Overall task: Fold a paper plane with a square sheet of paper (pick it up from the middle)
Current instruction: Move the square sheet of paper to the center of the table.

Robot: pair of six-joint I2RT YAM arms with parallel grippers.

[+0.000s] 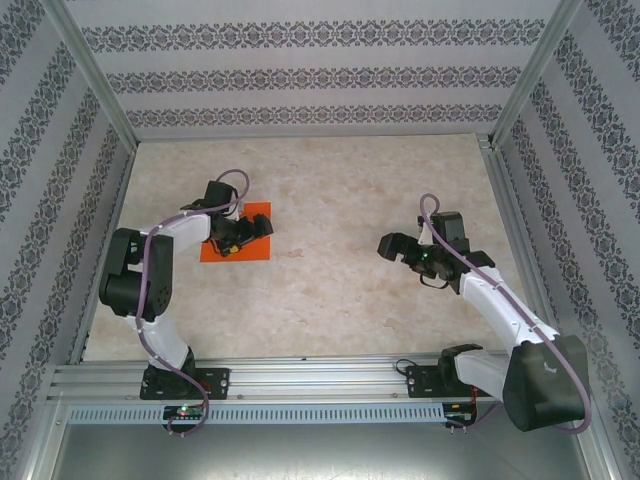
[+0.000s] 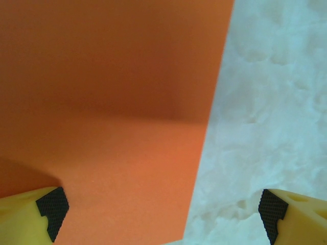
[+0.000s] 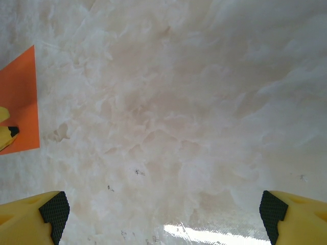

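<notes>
The square sheet of paper is bright orange-red and lies flat on the table at the left. My left gripper hovers low over it, open, straddling its right edge: one fingertip is above the paper, the other fingertip above bare table. Nothing sits between the jaws. My right gripper is open over bare table toward the right, well apart from the sheet. A corner of the paper appears at the left edge of the right wrist view, with the left gripper's yellow fingertip beside it.
The table top is pale marbled stone. Patterned walls and a metal frame enclose it on three sides. A metal rail carrying both arm bases runs along the near edge.
</notes>
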